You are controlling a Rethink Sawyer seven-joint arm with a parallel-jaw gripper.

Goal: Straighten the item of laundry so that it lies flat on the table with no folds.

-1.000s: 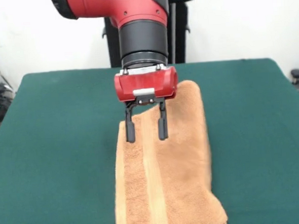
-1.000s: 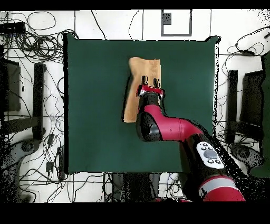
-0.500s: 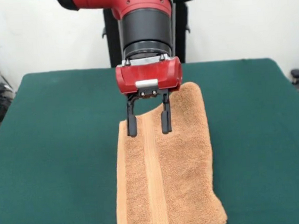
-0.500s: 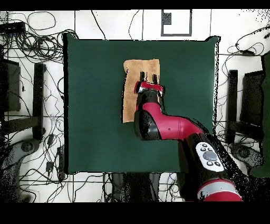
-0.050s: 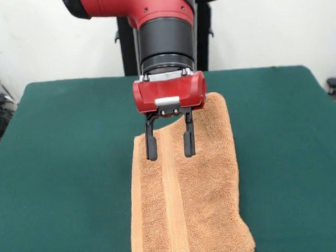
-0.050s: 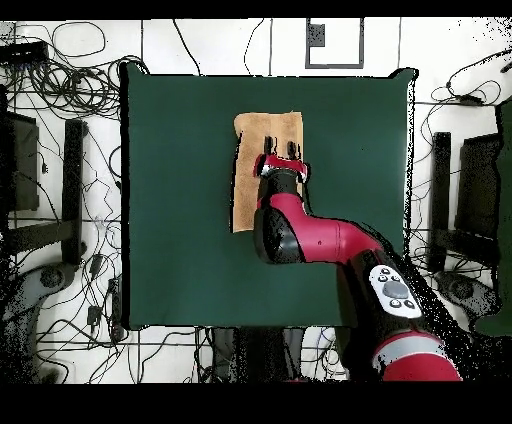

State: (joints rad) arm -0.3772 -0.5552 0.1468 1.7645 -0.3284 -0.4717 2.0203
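The item of laundry (image 5: 187,199) is an orange-tan terry towel lying as a long narrow strip down the middle of the green table (image 5: 62,167), apparently folded lengthwise, with a woven band running along it. In the overhead view the item of laundry (image 6: 262,130) shows beyond the arm, its near part hidden by the arm. My gripper (image 5: 171,154) hangs over the towel's far half with both black fingers spread apart and nothing between them; the tips hang well above the cloth. The gripper (image 6: 281,151) also shows from overhead, open over the towel.
The table (image 6: 170,200) has wide green cloth on both sides of the towel. Cables and black stands (image 6: 75,180) lie on the floor around it. A white square marker (image 6: 334,42) sits beyond the table's far edge in the overhead view.
Over the last second the gripper shifted slightly right in the front view, rose, then came back down a little. The towel's near end swung a little, so the strip lies straighter.
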